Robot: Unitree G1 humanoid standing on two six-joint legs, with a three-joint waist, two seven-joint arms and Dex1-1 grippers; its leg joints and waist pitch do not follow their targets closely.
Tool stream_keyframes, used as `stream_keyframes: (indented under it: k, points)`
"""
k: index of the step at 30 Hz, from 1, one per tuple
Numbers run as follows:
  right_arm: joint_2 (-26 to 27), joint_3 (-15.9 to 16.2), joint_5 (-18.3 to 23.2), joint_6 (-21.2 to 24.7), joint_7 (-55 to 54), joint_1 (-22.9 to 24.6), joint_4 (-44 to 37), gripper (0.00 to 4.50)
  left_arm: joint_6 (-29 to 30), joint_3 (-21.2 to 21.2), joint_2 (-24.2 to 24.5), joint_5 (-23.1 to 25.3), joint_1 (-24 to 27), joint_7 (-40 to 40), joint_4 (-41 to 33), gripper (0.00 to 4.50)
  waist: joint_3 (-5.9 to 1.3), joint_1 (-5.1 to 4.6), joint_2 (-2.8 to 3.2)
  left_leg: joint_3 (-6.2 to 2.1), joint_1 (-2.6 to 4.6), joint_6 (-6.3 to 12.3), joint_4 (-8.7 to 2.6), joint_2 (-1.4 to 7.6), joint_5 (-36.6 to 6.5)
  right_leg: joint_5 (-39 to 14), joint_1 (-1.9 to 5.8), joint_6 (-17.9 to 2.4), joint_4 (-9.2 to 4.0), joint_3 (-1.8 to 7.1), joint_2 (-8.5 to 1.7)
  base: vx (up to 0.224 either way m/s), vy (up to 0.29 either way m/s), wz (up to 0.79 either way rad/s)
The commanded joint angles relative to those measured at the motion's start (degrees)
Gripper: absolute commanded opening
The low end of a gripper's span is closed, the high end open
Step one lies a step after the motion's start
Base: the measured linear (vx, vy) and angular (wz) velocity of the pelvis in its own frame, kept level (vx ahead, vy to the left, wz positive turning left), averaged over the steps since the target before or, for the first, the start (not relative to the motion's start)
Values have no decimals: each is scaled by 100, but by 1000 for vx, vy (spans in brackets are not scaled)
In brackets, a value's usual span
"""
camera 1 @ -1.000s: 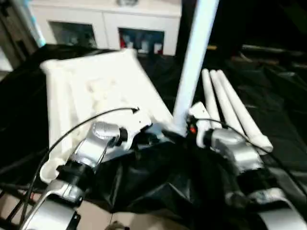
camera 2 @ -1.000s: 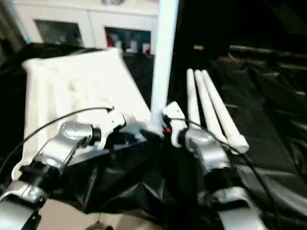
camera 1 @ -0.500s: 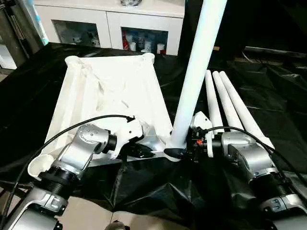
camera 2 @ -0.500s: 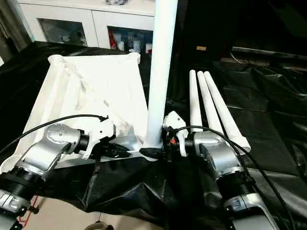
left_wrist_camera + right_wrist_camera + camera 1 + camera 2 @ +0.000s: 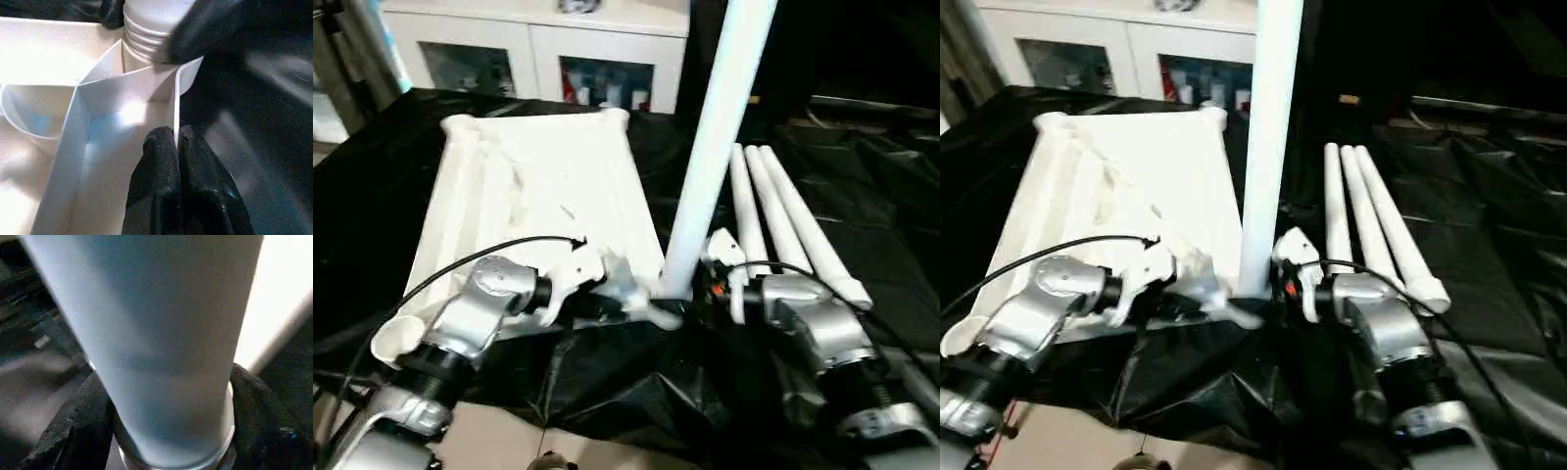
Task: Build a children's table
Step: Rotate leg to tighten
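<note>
The children's table top [image 5: 529,176] lies underside up on a black sheet. One white leg [image 5: 710,147] stands upright in the socket at its near right corner. My right gripper [image 5: 690,294] is at the foot of this leg, its black fingers [image 5: 78,431] pressed against both sides of it. My left gripper [image 5: 175,143] is shut on a thin rib of the table top [image 5: 122,117], just beside that socket, where the leg's threaded end [image 5: 146,34] shows. Three more legs [image 5: 773,211] lie side by side to the right of the top.
A white cabinet with glass doors [image 5: 529,39] stands behind the work. The black sheet [image 5: 607,392] hangs in folds over the near edge, with bare floor [image 5: 509,441] below. Black-covered ground [image 5: 881,196] stretches away to the right of the lying legs.
My right gripper's fingers have drawn in onto the foot of the upright leg. The left gripper keeps its hold on the rib. The head view has shifted slightly.
</note>
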Motion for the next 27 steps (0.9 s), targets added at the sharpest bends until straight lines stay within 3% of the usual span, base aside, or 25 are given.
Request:
stream_keyframes:
  k: [1,5,10,11,13,17,20,27]
  points:
    - [304,125,-199,7,-635,-96,392,276,-27,-45,-333,-113,-282,215,-71,0,-346,-10,-15,-113,78,-37,-430,280,-1383,-1822,212,-1035,-503,307,-546,0,0,0]
    - [953,-300,-113,-134,-1923,-422,1071,275,83,85,-787,-7,-640,983,357,0,-363,-73,-4,-112,75,-52,-419,269,-1303,-1626,206,-1084,-488,311,-535,0,0,0]
    - [1294,-285,-253,-223,-2430,-610,1352,275,116,146,-1062,49,-809,1382,565,0,-374,-83,6,-98,55,35,-416,277,-1155,-1157,228,-1166,-450,312,-529,0,0,0]
    - [1357,-181,-332,-270,-2357,-672,1444,330,73,125,-1124,89,-809,1429,576,0,-378,-80,-21,-90,58,67,-413,274,-1158,-1113,230,-1168,-451,310,-524,0,0,0]
    - [1362,-145,-281,-254,-2128,-688,1429,344,64,94,-1129,82,-766,1372,513,0,-371,-68,-4,-91,52,115,-413,279,-1132,-1099,238,-1174,-449,315,-537,0,0,0]
    - [1153,3,-342,-399,-1564,-678,1327,373,-47,-8,-971,31,-597,1052,324,0,-356,-69,-12,-96,55,110,-422,280,-1299,-1367,232,-1126,-474,311,-535,0,0,0]
    - [852,196,-365,-513,-1020,-558,1047,401,-119,-55,-765,-30,-413,722,114,0,-373,-62,-2,-96,39,195,-410,297,-1144,-1064,254,-1175,-443,316,-540,0,0,0]
    - [-29,383,-123,-435,684,-266,226,401,-255,-177,-105,-212,18,-271,-414,0,-378,-34,6,-80,41,353,-393,305,-1034,-700,263,-1336,-401,307,-515,0,0,0]
